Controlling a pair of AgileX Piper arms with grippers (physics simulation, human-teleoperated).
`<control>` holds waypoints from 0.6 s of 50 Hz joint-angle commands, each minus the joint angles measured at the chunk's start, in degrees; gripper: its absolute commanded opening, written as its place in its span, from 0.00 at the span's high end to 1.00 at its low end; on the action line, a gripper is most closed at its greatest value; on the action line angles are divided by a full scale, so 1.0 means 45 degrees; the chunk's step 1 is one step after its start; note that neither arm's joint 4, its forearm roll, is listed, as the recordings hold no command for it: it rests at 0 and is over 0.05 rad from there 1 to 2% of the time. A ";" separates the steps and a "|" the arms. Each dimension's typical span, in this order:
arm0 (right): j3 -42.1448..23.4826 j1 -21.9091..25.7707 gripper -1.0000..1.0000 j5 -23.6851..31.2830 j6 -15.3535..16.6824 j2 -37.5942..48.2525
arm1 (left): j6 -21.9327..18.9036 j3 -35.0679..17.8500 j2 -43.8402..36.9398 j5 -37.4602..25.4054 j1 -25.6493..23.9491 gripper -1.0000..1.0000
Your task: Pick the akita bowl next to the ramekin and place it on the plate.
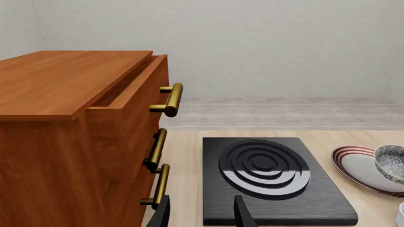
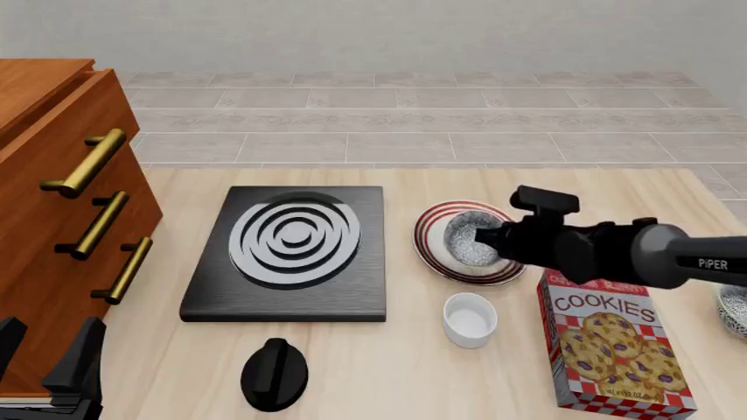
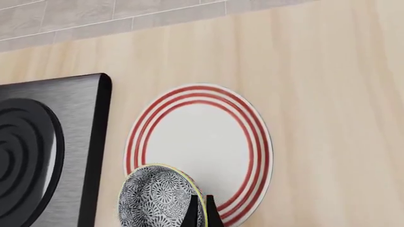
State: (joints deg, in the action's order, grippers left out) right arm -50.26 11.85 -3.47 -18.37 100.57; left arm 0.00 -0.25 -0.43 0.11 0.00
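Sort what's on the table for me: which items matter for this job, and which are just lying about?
Job items:
- akita bowl, gripped by the right tool over the plate
- plate
- ramekin

Lying about:
- burner
- cookies box
- black knob
- wooden drawer cabinet
- second patterned bowl, at the right edge

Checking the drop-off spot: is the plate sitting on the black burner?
No: in the front view the plate lies on the bare wooden table just right of the burner, beside it, not on it.
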 commanded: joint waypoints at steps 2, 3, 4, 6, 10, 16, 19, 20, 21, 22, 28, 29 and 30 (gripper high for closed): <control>-0.0391 -0.0144 1.00 -0.0115 0.0095 0.0367 | 0.0000 0.0000 0.0000 0.0000 0.0000 0.00; -0.0424 -0.0172 1.00 -0.0127 0.0087 0.0422 | 0.0000 0.0000 0.0000 0.0000 0.0000 0.00; -0.0457 -0.0184 1.00 -0.0157 0.0102 0.0486 | 0.0000 0.0000 0.0000 0.0000 0.0000 0.00; -0.0471 -0.0198 1.00 -0.0170 0.0110 0.0508 | 0.0000 0.0000 0.0000 0.0000 0.0000 0.00; -0.0566 -0.0305 1.00 -0.0263 0.0179 0.0658 | 0.0000 0.0000 0.0000 0.0000 0.0000 0.00; -0.0712 -0.0379 1.00 -0.0319 0.0226 0.0812 | 0.0000 0.0000 0.0000 0.0000 0.0000 0.00; -0.0742 -0.0408 1.00 -0.0344 0.0277 0.0862 | 0.0000 0.0000 0.0000 0.0000 0.0000 0.00; -0.0761 -0.0424 1.00 -0.0355 0.0302 0.0871 | 0.0000 0.0000 0.0000 0.0000 0.0000 0.00; -0.0780 -0.0435 1.00 -0.0351 0.0318 0.0891 | 0.0000 0.0000 0.0000 0.0000 0.0000 0.00; -0.0792 -0.0434 1.00 -0.0346 0.0327 0.0896 | 0.0000 0.0000 0.0000 0.0000 0.0000 0.00; -0.0913 -0.0457 1.00 -0.0382 0.0389 0.1084 | 0.0000 0.0000 0.0000 0.0000 0.0000 0.00; -0.0929 -0.0449 1.00 -0.0407 0.0406 0.1145 | 0.0000 0.0000 0.0000 0.0000 0.0000 0.00; -0.0929 -0.0449 1.00 -0.0408 0.0406 0.1145 | 0.0000 0.0000 0.0000 0.0000 0.0000 0.00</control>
State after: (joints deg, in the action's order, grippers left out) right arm -53.47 10.07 -4.86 -16.76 104.74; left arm 0.00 -0.25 -0.43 0.11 0.00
